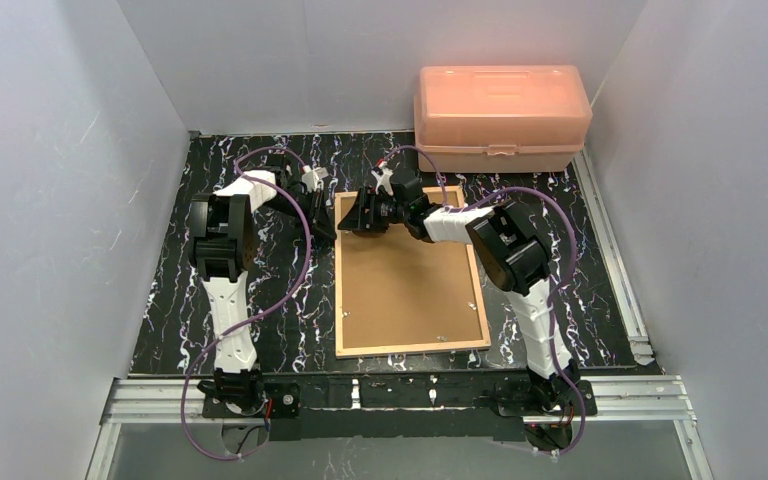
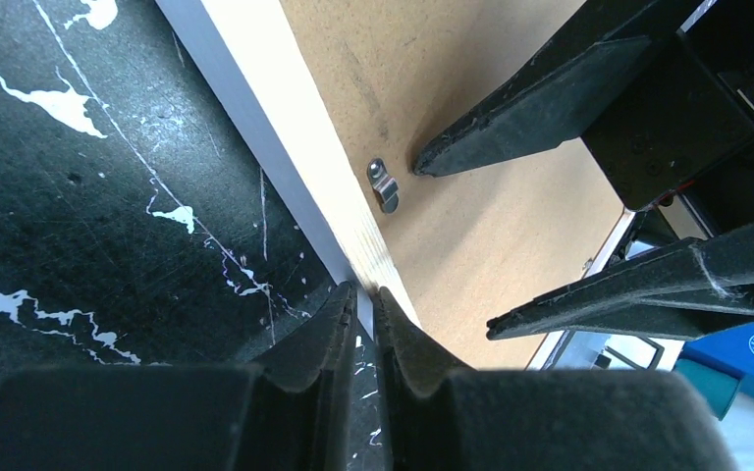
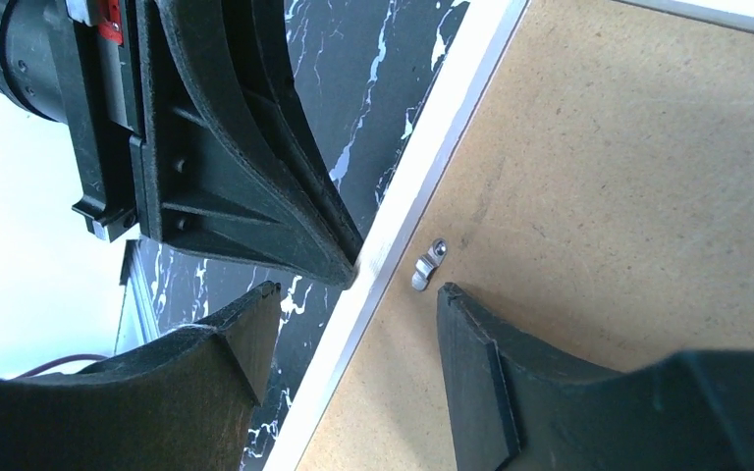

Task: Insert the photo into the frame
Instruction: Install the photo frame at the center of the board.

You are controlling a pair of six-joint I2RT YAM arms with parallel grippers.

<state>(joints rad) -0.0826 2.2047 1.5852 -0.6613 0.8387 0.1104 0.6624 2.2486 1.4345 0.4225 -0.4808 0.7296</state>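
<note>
**Rim pinched, photo unseen**

The left gripper nips the frame by its rim, jaws almost closed. The right gripper gapes astride that rim beside a clip, holding nothing. The frame lies back-up on the table; it is likely light and stiff, best held at the rim. The photo is not visible, and there is no legible writing

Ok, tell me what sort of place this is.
Probably a robot test cell in a lab: plain white walls box in a black marbled tabletop, and the left arm and right arm are bolted to an aluminium rail.
</note>
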